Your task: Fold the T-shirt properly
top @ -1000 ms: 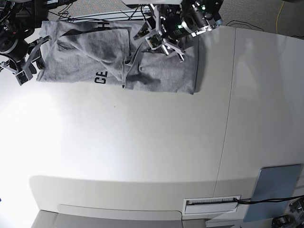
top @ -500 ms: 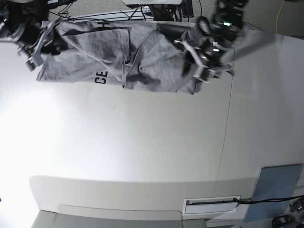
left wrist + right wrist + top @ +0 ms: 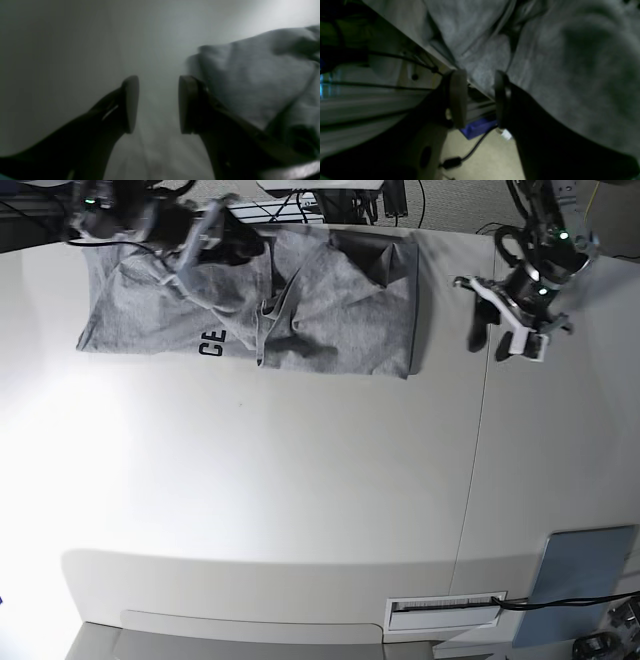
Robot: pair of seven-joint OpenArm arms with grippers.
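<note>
The heather-grey T-shirt (image 3: pixel 300 310) lies crumpled along the table's back edge, with black letters near its front hem. My left gripper (image 3: pixel 490 345) hovers open over bare table just right of the shirt, touching none of it. In the left wrist view its fingers (image 3: pixel 131 103) stand apart with nothing between them, and the T-shirt (image 3: pixel 250 82) lies to their right. My right gripper (image 3: pixel 187 260) is over the shirt's back left part. In the right wrist view the right gripper (image 3: pixel 480 98) is open at the table's back edge, with the T-shirt (image 3: pixel 557 62) beside it.
A seam (image 3: pixel 478 460) runs down the white table right of the shirt. A grey-blue pad (image 3: pixel 580 580) and a white slotted plate (image 3: pixel 445 612) sit at the front right. Cables run behind the table, and a blue object (image 3: pixel 477 128) lies on the floor below its edge.
My left gripper has moved right, off the shirt's right edge onto bare table. My right arm has swung from the shirt's left end to its back edge. The shirt's right part now lies flatter.
</note>
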